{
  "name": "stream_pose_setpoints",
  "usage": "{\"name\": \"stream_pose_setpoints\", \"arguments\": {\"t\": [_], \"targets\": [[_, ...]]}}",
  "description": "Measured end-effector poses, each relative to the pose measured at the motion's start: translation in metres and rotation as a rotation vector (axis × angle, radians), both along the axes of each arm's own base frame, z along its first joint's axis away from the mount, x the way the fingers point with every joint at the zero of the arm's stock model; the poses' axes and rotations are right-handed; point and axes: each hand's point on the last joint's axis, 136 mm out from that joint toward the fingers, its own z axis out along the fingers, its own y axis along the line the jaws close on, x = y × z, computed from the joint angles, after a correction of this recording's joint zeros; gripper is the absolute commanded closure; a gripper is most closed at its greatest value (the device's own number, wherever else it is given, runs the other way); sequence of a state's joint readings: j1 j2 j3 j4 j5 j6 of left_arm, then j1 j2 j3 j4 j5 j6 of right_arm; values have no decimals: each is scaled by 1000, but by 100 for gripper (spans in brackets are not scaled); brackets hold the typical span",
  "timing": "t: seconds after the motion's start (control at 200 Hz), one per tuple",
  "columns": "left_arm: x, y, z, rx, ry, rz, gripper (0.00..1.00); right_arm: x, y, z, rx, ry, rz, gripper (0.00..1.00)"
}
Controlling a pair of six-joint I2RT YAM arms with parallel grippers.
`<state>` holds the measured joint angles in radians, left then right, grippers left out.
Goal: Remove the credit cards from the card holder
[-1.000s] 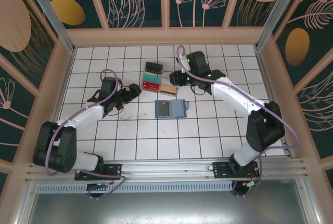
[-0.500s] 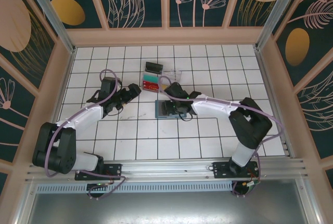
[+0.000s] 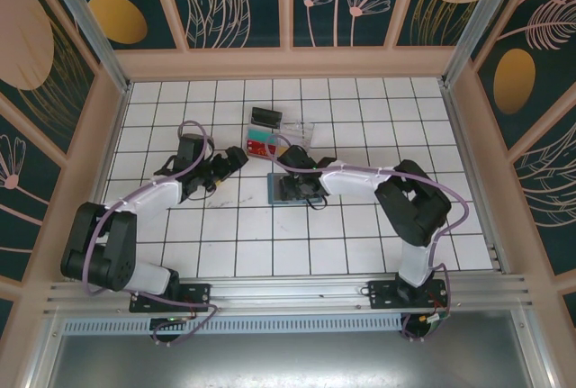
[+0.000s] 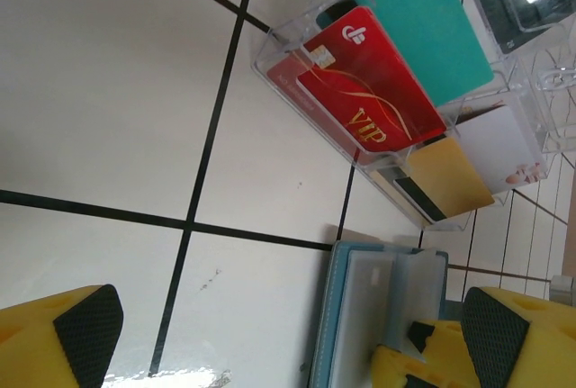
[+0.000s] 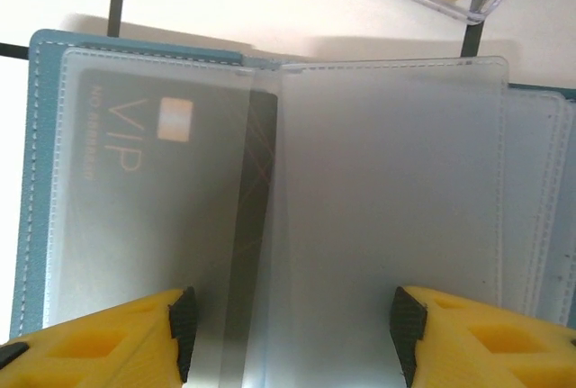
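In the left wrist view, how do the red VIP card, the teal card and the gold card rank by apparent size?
1. Red VIP card and teal card: they look about alike, so I do not rank them.
2. Gold card: clearly the smallest, as less of it shows.

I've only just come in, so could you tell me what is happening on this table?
The right gripper is poised with its jaws open over the card holder, which lies open on the tiles. A dark VIP card sits in one of its clear sleeves, not yet taken out. The left gripper, also open, is near the clear tray, where a red VIP card lies among other cards.
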<state>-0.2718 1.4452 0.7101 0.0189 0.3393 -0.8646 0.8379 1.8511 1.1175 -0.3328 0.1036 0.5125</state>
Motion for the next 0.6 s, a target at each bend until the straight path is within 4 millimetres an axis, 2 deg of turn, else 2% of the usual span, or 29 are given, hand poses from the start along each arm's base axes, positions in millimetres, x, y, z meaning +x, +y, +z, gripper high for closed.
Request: {"name": "stream_pose_setpoints", "arguments": {"t": [0.105,0.185,0.265,0.465,0.601], "targets": [[-4,-8,-4,-11,15,-25,6,2,-3,-2,-12,-6,-17,43],[-9,-19,-9,-24,37,-50,11,3,-5,-4,-23,-13,-23,51],[-16,-31,-12,-34,56,-79,16,4,-8,-6,-29,-24,-33,53],[-30,-62,-16,-79,87,-147,38,6,-8,-7,-26,-39,-36,58],[-37,-79,-26,-110,122,-187,54,8,-6,-8,-17,-51,-33,60]]}}
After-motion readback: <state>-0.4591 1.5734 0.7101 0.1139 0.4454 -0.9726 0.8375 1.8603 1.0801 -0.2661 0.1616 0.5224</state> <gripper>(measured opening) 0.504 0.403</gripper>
